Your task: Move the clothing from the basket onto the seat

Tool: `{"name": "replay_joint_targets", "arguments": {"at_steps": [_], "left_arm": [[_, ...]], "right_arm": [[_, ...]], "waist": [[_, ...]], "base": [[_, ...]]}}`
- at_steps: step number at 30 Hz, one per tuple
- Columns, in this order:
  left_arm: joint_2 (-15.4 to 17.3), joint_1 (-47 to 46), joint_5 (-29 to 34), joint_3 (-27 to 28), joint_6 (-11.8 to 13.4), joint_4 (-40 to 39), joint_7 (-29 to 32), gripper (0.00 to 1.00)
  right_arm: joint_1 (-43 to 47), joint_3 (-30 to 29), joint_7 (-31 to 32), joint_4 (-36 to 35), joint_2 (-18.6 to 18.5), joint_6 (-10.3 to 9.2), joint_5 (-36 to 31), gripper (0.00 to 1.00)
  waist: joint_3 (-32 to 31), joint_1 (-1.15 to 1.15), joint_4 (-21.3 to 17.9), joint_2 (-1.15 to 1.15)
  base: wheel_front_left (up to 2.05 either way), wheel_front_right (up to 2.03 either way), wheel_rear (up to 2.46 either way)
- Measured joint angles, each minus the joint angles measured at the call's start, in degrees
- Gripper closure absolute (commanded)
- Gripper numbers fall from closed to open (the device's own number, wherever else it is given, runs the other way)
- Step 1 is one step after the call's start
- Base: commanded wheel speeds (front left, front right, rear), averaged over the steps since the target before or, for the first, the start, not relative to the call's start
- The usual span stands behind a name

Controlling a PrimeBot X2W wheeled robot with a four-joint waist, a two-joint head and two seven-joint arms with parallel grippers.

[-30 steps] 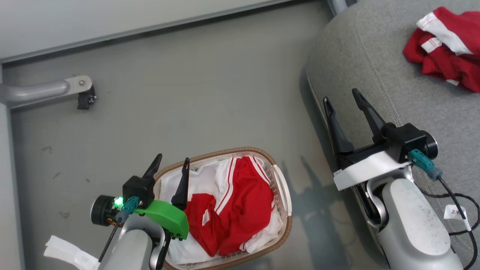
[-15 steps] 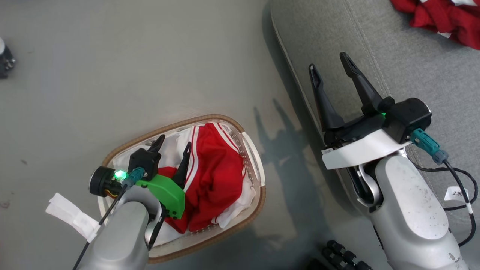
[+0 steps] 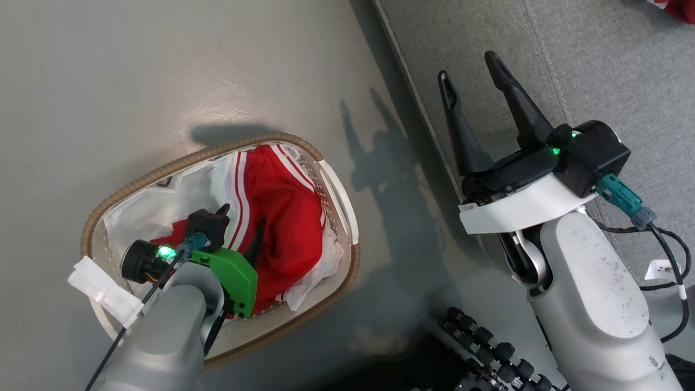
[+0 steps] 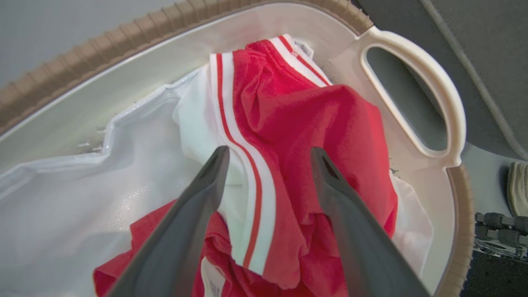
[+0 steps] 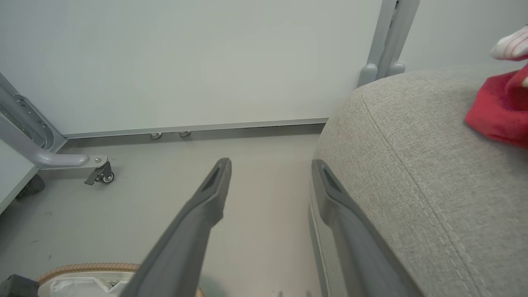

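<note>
As the left gripper (image 4: 269,152) gaped empty, the red striped garment (image 4: 321,123) just ahead, closing could also pinch the liner (image 4: 62,206).

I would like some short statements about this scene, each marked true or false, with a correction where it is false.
1. The left hand is open over red clothing in the basket. True.
2. The right hand holds clothing. False: it is open and empty, near the edge of the seat.
3. The basket stands on the seat. False: it stands on the floor.
4. A red garment lies on the seat. True.
</note>
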Motion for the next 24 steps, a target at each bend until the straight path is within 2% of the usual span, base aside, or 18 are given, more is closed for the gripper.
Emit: {"name": "replay_joint_targets", "arguments": {"at_steps": [12, 18, 19, 20, 24], "left_arm": [[0.1, -5.8, -7.3, -8.6, 0.0, 8.0, 1.7, 0.0], [-0.1, -6.2, -11.9, -12.5, 0.0, 7.6, 3.6, 0.01], [0.0, -6.1, -13.2, -13.6, 0.0, 6.8, 4.7, 0.65], [0.1, -6.0, -13.9, -14.4, 0.0, 6.4, 5.1, 1.0], [1.3, -5.4, -17.5, -16.7, 0.0, 5.1, 4.9, 1.0]], "right_arm": [[-0.1, -0.7, 0.0, -0.5, 0.0, 0.0, -1.3, 0.0], [-0.6, -0.4, 0.0, -0.4, 0.0, 0.0, -1.4, 0.0], [-0.7, -0.3, 0.0, -0.3, 0.1, 0.0, -1.4, 0.0], [-0.9, -0.3, 0.0, -0.2, 0.1, 0.0, -1.4, 0.0], [-1.2, -0.1, 0.0, 0.2, 0.0, 0.0, -1.3, 0.0]], "waist": [[4.5, 0.0, -0.3, 0.0], [5.1, 0.0, 0.5, 0.0], [4.9, 0.0, 0.6, 0.0], [4.8, 0.0, 0.6, 0.0], [3.6, 0.0, 0.7, 0.0]], "base": [[0.0, 0.0, 0.0], [0.0, 0.0, 0.0], [0.0, 0.0, 0.0], [0.0, 0.0, 0.0], [0.0, 0.0, 0.0]]}}
